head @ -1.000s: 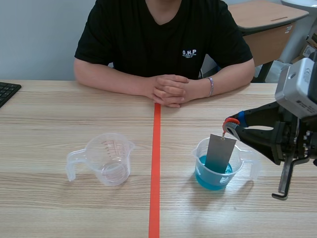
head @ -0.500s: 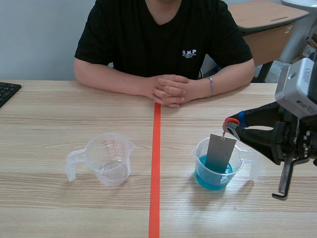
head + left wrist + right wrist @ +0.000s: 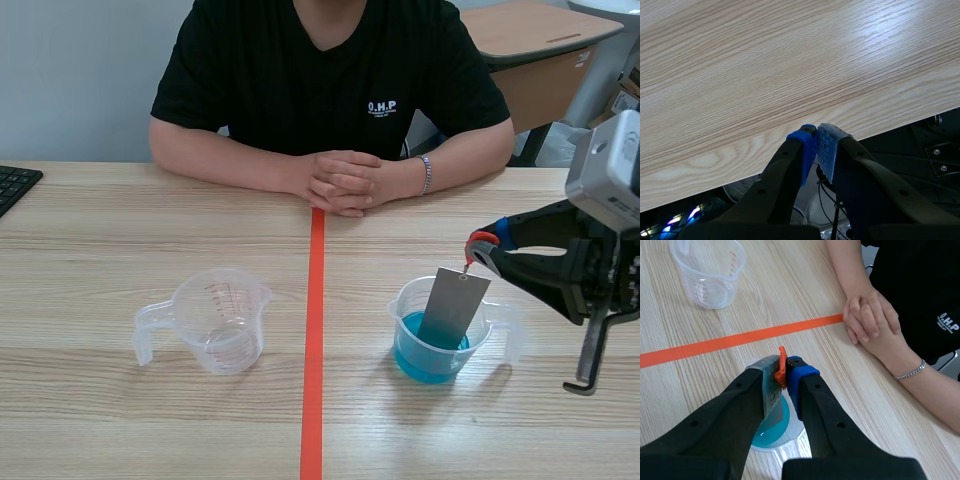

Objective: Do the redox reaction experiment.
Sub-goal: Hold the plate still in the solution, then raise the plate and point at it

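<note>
Right gripper [image 3: 485, 252] clamps red clip [image 3: 782, 367]; plate [image 3: 452, 308] hangs below jaws in cup [image 3: 401, 342].
Left gripper [image 3: 816, 136] closed empty at table edge [image 3: 890, 121]; shirt [image 3: 330, 90]: "O.H.P".

keyboard [image 3: 15, 185]: cut by scene edge | metal plate [image 3: 452, 308]: lower end hidden inside beaker [image 3: 400, 320] | person [image 3: 320, 80]: head cut off

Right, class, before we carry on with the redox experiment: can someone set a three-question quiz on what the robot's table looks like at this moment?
1. True or false: the left gripper is shut on nothing.
2. What does the right gripper hold in the cup of blue liquid? A a spoon, B a grey metal plate, C a pipette.
3. Fill in: the clear cup across the tape line is ____.
Key: 1 true; 2 B; 3 empty.
</note>
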### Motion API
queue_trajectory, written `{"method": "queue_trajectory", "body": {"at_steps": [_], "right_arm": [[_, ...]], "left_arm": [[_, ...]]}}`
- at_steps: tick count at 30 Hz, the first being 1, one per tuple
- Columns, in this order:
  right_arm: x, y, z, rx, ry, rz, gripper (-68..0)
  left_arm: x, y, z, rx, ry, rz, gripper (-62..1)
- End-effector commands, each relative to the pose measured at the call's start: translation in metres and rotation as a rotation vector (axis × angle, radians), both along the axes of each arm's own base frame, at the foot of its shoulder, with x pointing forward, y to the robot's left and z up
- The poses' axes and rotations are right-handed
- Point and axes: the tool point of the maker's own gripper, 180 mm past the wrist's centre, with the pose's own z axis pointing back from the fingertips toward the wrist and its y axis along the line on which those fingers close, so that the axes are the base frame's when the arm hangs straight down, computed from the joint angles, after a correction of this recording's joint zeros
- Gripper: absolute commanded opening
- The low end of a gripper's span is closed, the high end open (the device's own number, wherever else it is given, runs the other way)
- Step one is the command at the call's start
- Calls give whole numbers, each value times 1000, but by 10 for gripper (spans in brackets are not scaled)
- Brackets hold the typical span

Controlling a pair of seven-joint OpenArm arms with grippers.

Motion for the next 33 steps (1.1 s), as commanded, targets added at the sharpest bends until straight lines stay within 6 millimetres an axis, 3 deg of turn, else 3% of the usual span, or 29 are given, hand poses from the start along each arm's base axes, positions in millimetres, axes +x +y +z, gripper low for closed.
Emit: {"method": "queue_trajectory", "body": {"at_steps": [1, 27, 33], "right_arm": [[0, 2, 17, 15, -40, 19, -660], [-21, 10, 93, 68, -193, 25, -660], [-24, 14, 103, 71, -188, 17, -660]], "left_arm": [[4, -3, 4, -8, -20, -7, -566], [5, -3, 5, -7, -27, -17, -566], [14, -2, 11, 6, -47, -76, -566]]}}
